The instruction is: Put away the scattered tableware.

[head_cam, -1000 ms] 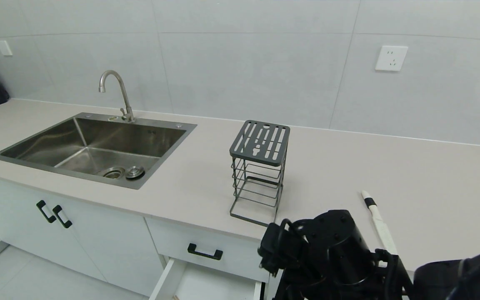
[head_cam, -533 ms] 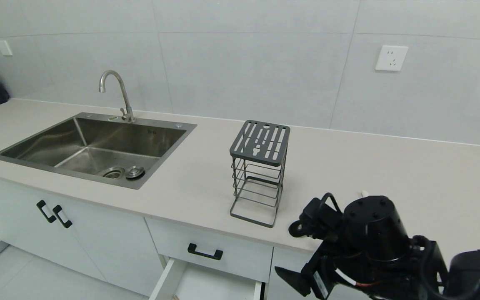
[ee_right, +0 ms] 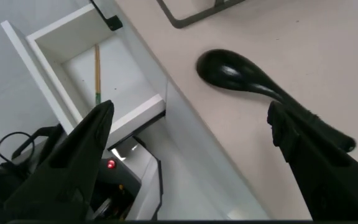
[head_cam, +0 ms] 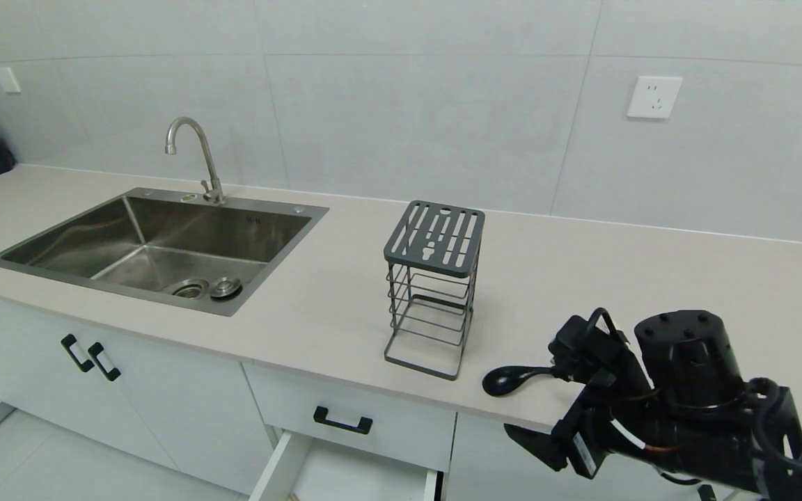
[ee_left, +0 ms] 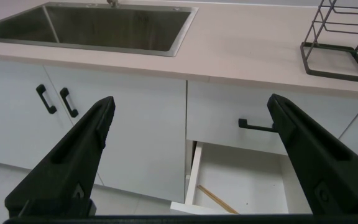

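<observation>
Spoon (head_cam: 512, 379) lies along worktop (head_cam: 317, 313) near edge, bowl left, handle running right into the spread-open right pincer (ee_right: 189, 112).

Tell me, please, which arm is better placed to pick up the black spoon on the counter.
Right. Its open pincer is right beside the black spoon at the counter's front edge, whereas the left pincer, also open, faces the open drawer below the countertop.

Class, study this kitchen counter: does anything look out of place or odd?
A black spoon lies loose on the countertop near its front edge, beside the wire rack rather than stored. Below, a drawer stands pulled open with a thin wooden stick inside. Nothing looks spilled or damaged.
</observation>
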Tool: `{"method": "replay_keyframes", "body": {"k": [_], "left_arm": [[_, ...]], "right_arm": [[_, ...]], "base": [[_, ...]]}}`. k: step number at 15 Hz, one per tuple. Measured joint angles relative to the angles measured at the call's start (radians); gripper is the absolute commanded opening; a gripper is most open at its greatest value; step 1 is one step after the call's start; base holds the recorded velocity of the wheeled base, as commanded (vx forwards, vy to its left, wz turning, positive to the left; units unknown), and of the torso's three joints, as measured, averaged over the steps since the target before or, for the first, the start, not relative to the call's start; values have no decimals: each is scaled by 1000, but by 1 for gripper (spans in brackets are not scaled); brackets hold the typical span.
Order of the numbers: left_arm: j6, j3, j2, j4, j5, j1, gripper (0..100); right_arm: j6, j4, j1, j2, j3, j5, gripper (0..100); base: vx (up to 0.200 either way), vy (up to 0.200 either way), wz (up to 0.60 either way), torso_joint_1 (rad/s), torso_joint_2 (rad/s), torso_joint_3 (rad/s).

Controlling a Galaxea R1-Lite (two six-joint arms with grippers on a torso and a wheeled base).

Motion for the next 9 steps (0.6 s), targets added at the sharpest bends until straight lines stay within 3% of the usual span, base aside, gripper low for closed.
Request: {"method": "replay_keyframes", "body": {"k": [3, 5, 9], "left_arm": [[0, 0, 0, 0, 0, 0, 100], [0, 0, 0, 0, 0, 0, 100], [0, 0, 0, 0, 0, 0, 100]], "right_arm": [[-112, -1, -147, 37, -5, 117, 100], [-128, 1, -197, 64, -20, 208, 100], [-165, 3, -260, 114, -63, 238, 100]], "base": [[0, 0, 0, 0, 0, 0], [0, 0, 0, 0, 0, 0], [0, 0, 0, 0, 0, 0]]}}
